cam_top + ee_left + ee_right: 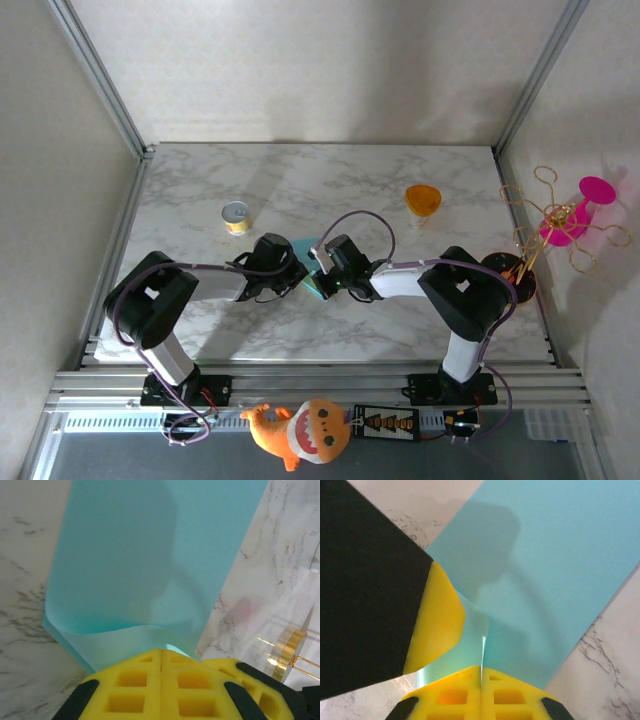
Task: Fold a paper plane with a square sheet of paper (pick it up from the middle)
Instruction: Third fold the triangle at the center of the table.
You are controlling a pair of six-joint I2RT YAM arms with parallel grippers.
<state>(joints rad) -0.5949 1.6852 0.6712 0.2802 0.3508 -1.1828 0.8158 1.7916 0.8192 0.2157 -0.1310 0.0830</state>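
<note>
The square sheet of paper (306, 246) is teal-blue and lies at the middle of the marble table, mostly covered by both grippers in the top view. My left gripper (296, 268) comes in from the left and my right gripper (322, 268) from the right, tips almost touching. In the left wrist view the paper (140, 555) curls up at its near edge into the shut yellow left gripper (161, 652). In the right wrist view a raised fold of the paper (555, 555) runs edge-on into the seam of the shut right gripper (481, 669). The left gripper's yellow finger (437, 620) sits beside that fold.
A small yellow can (236, 217) stands behind and left of the paper, an orange cup (422, 200) behind and right. A gold wire and pink ornament (560, 220) on a black base (505, 275) occupies the right edge. A plush toy (300, 430) lies in front of the arm bases.
</note>
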